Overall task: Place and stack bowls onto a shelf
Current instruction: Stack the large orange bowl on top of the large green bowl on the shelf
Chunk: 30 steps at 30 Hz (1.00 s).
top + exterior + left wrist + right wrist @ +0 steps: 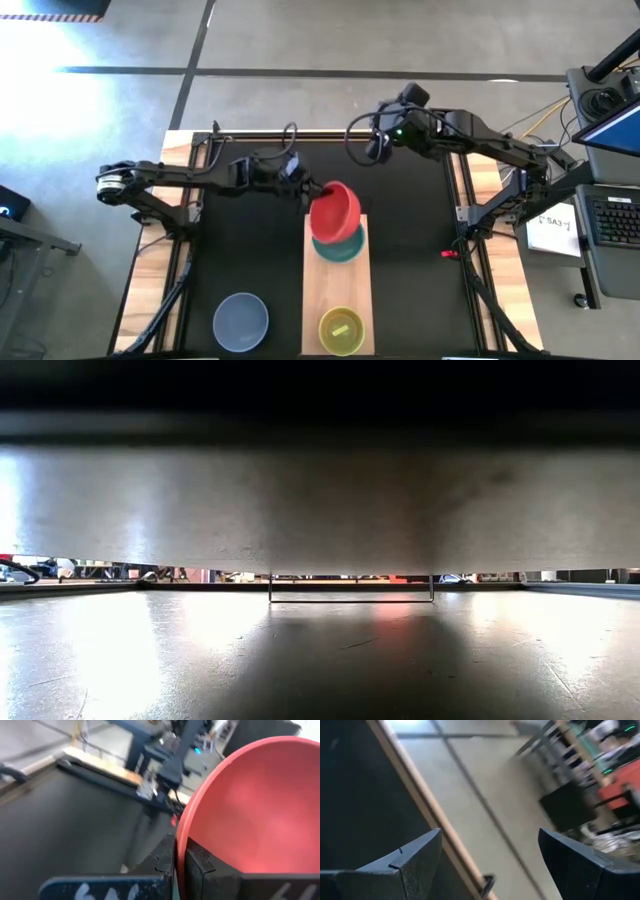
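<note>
The pale wooden shelf (337, 290) lies on the black table. A teal bowl (340, 247) rests on its far end, and a yellow bowl (341, 330) with a small pale-green patch inside on its near end. My left gripper (308, 194) is shut on a red bowl (335, 212), held tilted just above the teal bowl. The red bowl fills the right part of the left wrist view (250, 810). A grey-blue bowl (241, 321) sits on the table left of the shelf. My right gripper (490, 855) is open and empty, raised near the table's far edge (378, 150). My left gripper pinches the red bowl's rim (179, 851) on the bowl's left side, one finger inside the bowl (210, 870) and one outside (157, 862). The fingers come from the table's left. The bowl is tilted, its opening turned up and leftward, over the teal bowl.
The low view is mostly blocked by a grey surface close to the camera. Wooden side rails (480, 200) run along the table's left and right. A small red thing (449, 254) lies on the table right of the shelf.
</note>
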Each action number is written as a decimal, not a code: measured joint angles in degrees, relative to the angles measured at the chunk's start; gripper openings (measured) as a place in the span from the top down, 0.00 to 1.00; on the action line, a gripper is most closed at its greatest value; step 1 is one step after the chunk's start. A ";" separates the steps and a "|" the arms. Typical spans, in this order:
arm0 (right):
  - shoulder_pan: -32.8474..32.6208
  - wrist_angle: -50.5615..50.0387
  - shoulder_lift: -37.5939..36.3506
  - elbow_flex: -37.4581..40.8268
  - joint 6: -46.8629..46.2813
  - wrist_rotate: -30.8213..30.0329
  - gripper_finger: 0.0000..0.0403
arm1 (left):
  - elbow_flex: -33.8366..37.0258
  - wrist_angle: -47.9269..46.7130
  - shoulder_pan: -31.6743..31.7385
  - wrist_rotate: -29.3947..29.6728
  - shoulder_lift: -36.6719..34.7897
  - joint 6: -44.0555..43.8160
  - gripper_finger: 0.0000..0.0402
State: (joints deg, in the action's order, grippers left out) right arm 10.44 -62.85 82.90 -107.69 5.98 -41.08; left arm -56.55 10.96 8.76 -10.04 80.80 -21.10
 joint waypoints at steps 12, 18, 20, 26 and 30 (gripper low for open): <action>-0.04 -11.88 0.03 2.06 -7.88 7.61 0.21 | -0.02 -9.33 -4.21 5.31 1.71 -2.23 1.00; -0.04 -16.51 0.66 4.73 -13.50 7.67 0.22 | -0.02 -9.82 -4.18 5.65 3.68 -2.41 1.00; -0.04 -16.66 0.76 5.65 -15.91 7.64 0.23 | -0.02 -10.97 -4.23 5.59 3.73 -2.42 1.00; -0.04 -17.51 0.83 7.52 -18.02 8.15 0.27 | -0.02 -14.36 -4.34 5.46 3.71 -3.43 1.00; -0.04 -17.47 0.83 7.54 -18.20 8.15 0.27 | -0.02 -13.48 -4.34 5.49 3.71 -3.14 1.00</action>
State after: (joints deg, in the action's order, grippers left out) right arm 10.39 -80.31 83.72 -100.16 -12.22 -32.93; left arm -56.58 -2.52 4.43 -4.56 84.51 -24.24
